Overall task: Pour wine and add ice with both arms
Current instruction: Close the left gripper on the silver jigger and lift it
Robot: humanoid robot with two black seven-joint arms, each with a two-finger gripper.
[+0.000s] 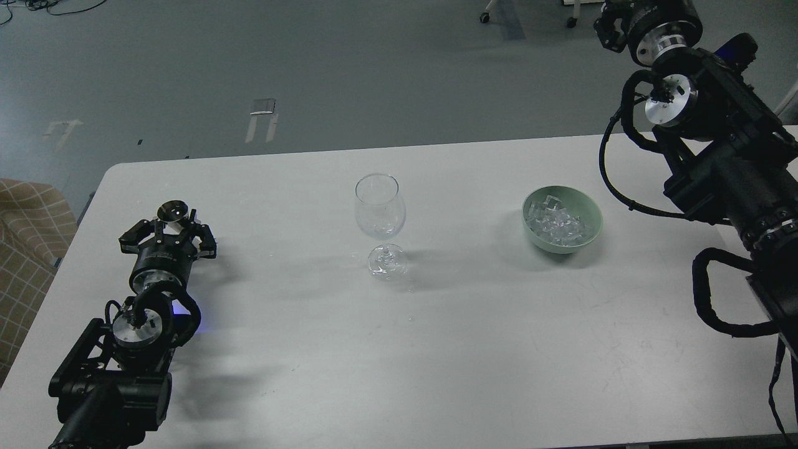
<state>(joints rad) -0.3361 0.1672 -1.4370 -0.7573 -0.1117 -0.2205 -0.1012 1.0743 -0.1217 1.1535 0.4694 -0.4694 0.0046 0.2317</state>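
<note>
The chief risk, as I judge it, lies with the small round shiny metal cup [174,212] at the left gripper [167,232]: it sits between the black fingers at the tip, seemingly upright, and if the grip is off-centre or loose the cup could tilt or slip while being carried to the tall clear stemmed wine glass [379,215], spilling whatever it holds onto the white table [436,349]. The glass itself, well to the right of that gripper, looks top-heavy on its thin stem, so a sideways knock from cup or fingers would likely topple it. I see no wine in the glass and no cubes in it, so neither step looks done. The left arm lies low over the table, reaching forward from the near left corner, its claw fingers spread on either side of the cup and apparently closed around it, though contact is hard to confirm. The right arm rises high on the right, its gripper [608,31] at the top edge, end-on and dark, so I cannot tell how far open it is or whether it holds anything. The ice [557,226], a heap of small clear cubes, lies in the pale green round bowl [592,215], well below and slightly left of the right gripper, and far right of the left one.
</note>
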